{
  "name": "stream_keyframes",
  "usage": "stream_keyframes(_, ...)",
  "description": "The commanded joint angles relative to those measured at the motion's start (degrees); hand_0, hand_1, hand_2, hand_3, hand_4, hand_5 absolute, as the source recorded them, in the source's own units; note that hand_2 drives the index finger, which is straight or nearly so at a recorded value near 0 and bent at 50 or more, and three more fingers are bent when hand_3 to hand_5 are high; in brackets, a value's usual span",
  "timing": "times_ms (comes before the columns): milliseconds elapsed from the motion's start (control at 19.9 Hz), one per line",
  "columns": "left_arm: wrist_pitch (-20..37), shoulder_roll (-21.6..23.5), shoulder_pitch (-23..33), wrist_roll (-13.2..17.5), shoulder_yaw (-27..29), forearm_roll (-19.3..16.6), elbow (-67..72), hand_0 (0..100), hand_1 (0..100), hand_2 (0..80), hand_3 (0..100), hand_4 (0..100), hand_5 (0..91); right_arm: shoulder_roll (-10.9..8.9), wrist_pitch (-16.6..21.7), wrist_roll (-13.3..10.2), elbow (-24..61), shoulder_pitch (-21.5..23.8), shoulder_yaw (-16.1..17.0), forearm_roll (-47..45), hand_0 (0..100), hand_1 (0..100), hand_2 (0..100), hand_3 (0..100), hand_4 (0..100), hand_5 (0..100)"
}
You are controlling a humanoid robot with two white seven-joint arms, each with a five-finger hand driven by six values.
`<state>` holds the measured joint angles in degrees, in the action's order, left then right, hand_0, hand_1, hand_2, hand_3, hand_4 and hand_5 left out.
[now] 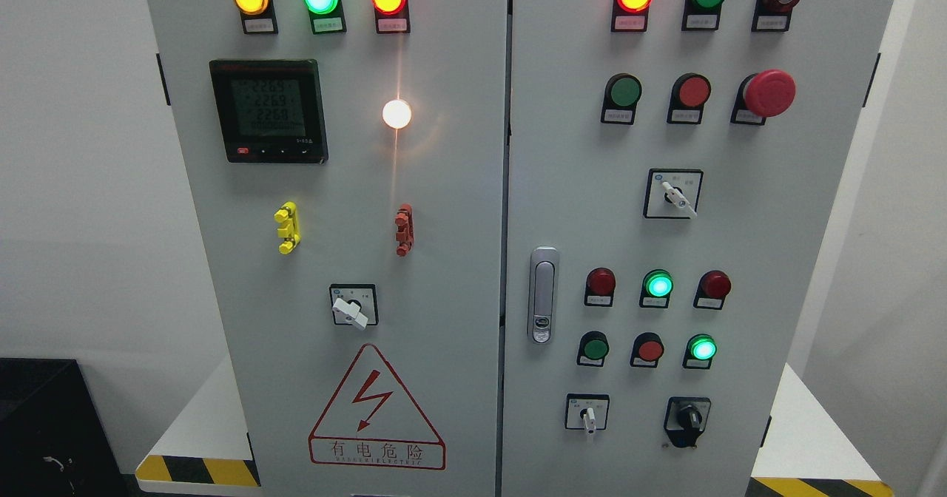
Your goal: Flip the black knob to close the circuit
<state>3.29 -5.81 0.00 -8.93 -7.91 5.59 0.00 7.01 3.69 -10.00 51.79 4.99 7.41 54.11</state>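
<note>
Grey cabinet (444, 186) with two doors; black knob (688, 417) at the lower right of the right door, untouched, with a white-handled switch (587, 413) to its left; red triangle sign (376, 408) on the left door reading "有电危险" under a lightning bolt; meter (268, 110) above showing rows of digits that are hard to read; small tags beneath the lamps too tiny to read; red mushroom button (768, 92) at upper right; no hand or fingers in view, so state cannot be told.
</note>
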Motion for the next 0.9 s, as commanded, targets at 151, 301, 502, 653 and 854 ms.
stream_keyframes(151,0.0,0.0,1.3,0.3,0.0,0.0,-1.8,12,56,0.0,0,0,0.0,0.11,-0.8,-2.3,18.1,1.7,-3.5,6.8,0,14,83,100,90,95)
stream_keyframes(301,0.0,0.0,1.3,0.3,0.0,0.0,-1.8,12,56,0.0,0,0,0.0,0.11,-1.0,-3.1,22.5,1.9,-3.3,10.0,0,12,84,100,91,97)
stream_keyframes(502,0.0,0.0,1.3,0.3,0.0,0.0,-1.8,12,56,0.0,0,0,0.0,0.11,-2.2,-2.8,28.3,1.9,-3.4,13.5,0,8,86,100,92,98)
stream_keyframes(653,0.0,0.0,1.3,0.3,0.0,0.0,-1.8,12,56,0.0,0,0,0.0,0.11,-2.9,-2.4,31.1,1.8,-3.3,15.2,0,5,87,100,93,98)
stream_keyframes(854,0.0,0.0,1.3,0.3,0.0,-0.1,-1.8,12,56,0.0,0,0,0.0,0.03,-3.6,-2.2,34.5,1.6,-3.2,16.6,0,0,88,100,94,99)
